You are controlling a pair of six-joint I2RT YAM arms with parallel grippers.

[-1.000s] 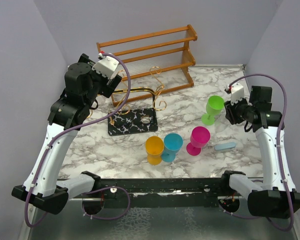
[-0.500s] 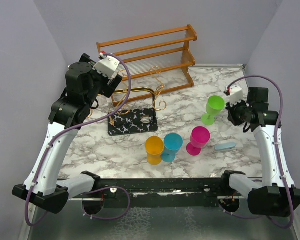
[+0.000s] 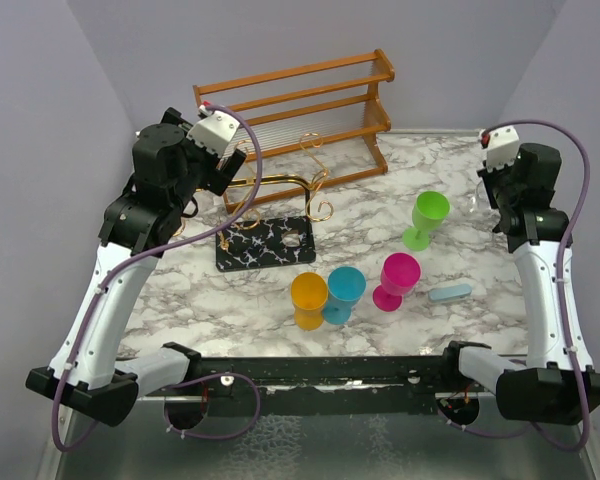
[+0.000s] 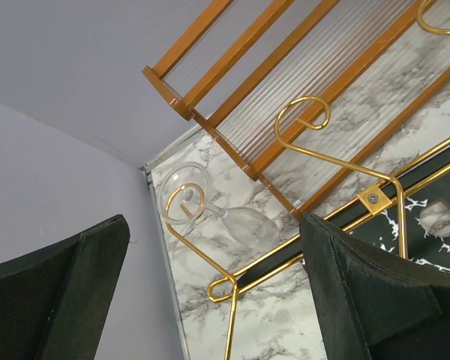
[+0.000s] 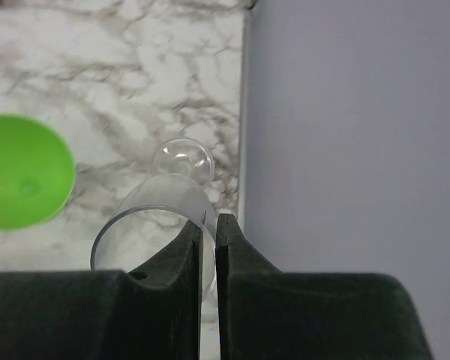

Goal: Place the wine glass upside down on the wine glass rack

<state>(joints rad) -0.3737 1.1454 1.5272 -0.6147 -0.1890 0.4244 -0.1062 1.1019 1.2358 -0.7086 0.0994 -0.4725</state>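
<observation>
Two arms work over the marble table [image 3: 180, 290]. At the upper left of the overhead view, the left gripper [image 3: 220, 170] hangs with its jaws spread wide and nothing between them, just above the wine glass rack [image 3: 280, 183]. The rack's gold wire rises from a black veined base [image 3: 263, 244] in front of the wooden shelf [image 3: 300, 100]. The left wrist view shows a second clear glass [image 4: 244, 221] on the rack, its foot caught in a gold curl.

Four coloured cups stand across the lower middle: orange cup [image 3: 308, 298] and blue cup [image 3: 345, 290] touching, pink cup [image 3: 398, 275] just beside them, and green cup [image 3: 427, 215] further up and right. A pale blue oblong piece [image 3: 449, 293] lies right of the pink cup.

At the upper right, the right gripper [image 5: 208, 221] is pinched nearly closed on the rim of the wine glass [image 5: 161, 202]. One finger is inside the bowl and one outside, and the foot shows beyond the bowl, towards the table's right edge. This glass is well apart from the rack, with the green cup between them.

A second ago the right gripper sat lower, at the middle right, with its jaws wider. It has since closed and moved up the frame. The left arm and the cups have not shifted.
</observation>
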